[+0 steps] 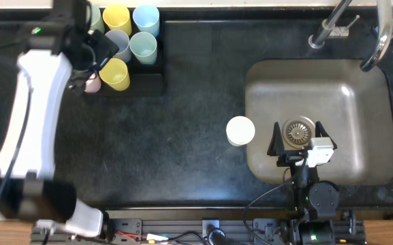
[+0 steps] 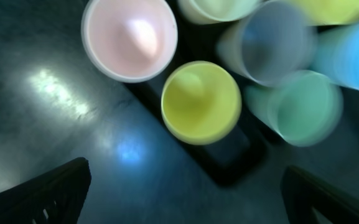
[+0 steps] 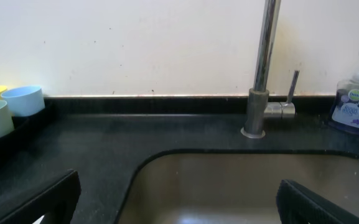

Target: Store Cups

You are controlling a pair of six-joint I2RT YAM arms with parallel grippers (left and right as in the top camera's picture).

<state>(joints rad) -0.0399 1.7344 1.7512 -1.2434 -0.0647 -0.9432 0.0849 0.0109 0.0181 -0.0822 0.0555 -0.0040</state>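
The left gripper [image 2: 185, 169] hangs wide open and empty above the cups at the worktop's far left corner, its fingers [image 2: 42, 193] spread to either side and touching nothing. Under it stand a yellow cup [image 2: 201, 102] and a pink cup [image 2: 129, 37], both mouth up. The yellow cup sits on the black tray [image 2: 229, 165]; whether the pink cup is on the tray's edge or on the worktop [image 2: 36, 93] beside it is hard to tell. Close around them crowd a grey cup [image 2: 269, 43], a teal cup [image 2: 300, 106] and a blue cup [image 2: 353, 53], all blurred, with a second yellow cup [image 1: 116, 19] at the tray's far end. From above, the left arm [image 1: 33, 116] covers the tray's left end and most of a green cup [image 1: 96, 17]. The right gripper [image 1: 298, 136] hangs over the sink [image 1: 359, 102] near the drain, jaws wide apart, holding nothing. A white cup [image 1: 240, 131] stands alone on the worktop just beside the sink's left rim, well apart from the tray; which way up it is I cannot tell.
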